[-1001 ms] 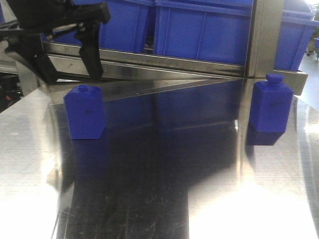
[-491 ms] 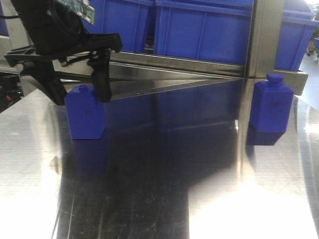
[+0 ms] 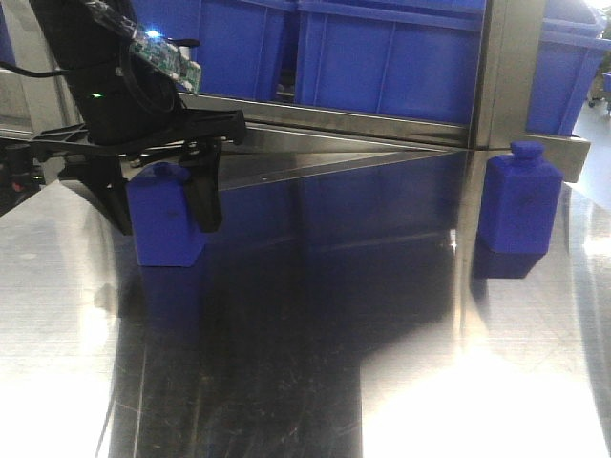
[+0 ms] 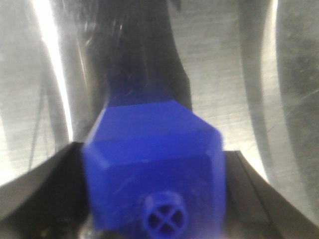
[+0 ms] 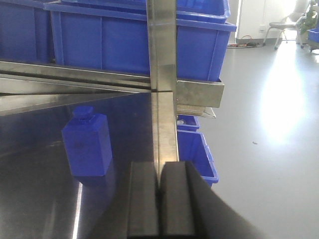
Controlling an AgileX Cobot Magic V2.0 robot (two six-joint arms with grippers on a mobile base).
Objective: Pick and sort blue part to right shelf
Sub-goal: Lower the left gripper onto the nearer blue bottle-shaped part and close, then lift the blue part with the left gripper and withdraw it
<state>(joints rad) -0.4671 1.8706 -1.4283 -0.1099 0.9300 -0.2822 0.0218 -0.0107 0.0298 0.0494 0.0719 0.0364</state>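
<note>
the blue part (image 3: 168, 239) (image 4: 154, 164) stands upright at the left of the steel table (image 3: 286, 363), between the spread fingers (image 3: 206, 196) of the left gripper (image 3: 167, 221), one finger close at each side; contact is unclear. a second blue part (image 3: 520, 205) stands well apart at the table's right edge, beside the right shelf (image 3: 382, 124) and its blue bins (image 3: 382, 57). the right gripper (image 5: 159, 199) hangs above the table with its pads pressed together on nothing.
</note>
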